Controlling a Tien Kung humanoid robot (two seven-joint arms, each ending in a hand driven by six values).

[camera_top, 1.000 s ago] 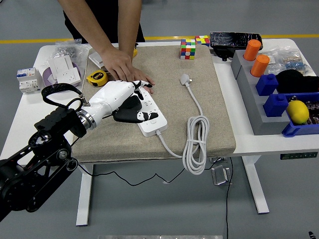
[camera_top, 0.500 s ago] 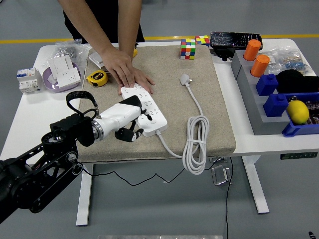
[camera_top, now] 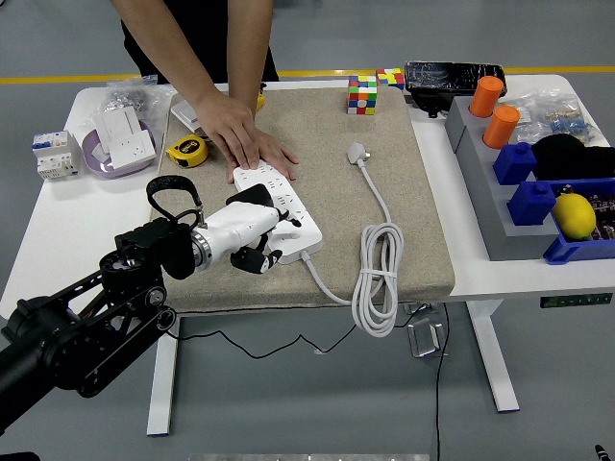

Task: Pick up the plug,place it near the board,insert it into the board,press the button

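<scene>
The white power strip lies on the beige mat, left of centre. A person's hand rests flat on its far end. My left hand, white with black fingers, hovers over the strip's near left side with fingers curled and one fingertip on the strip; it holds nothing. The white plug lies loose on the mat to the right, its cable running down to a coiled bundle. My right arm is out of view.
A yellow tape measure and white sockets sit at the left. Rubik's cubes stand at the back. A grey rack with orange and blue blocks and a lemon fills the right side.
My left hand pulled back down and left off the strip's top, then moved slightly right; its fingers have curled in. The person's hand and the plug stayed put.
</scene>
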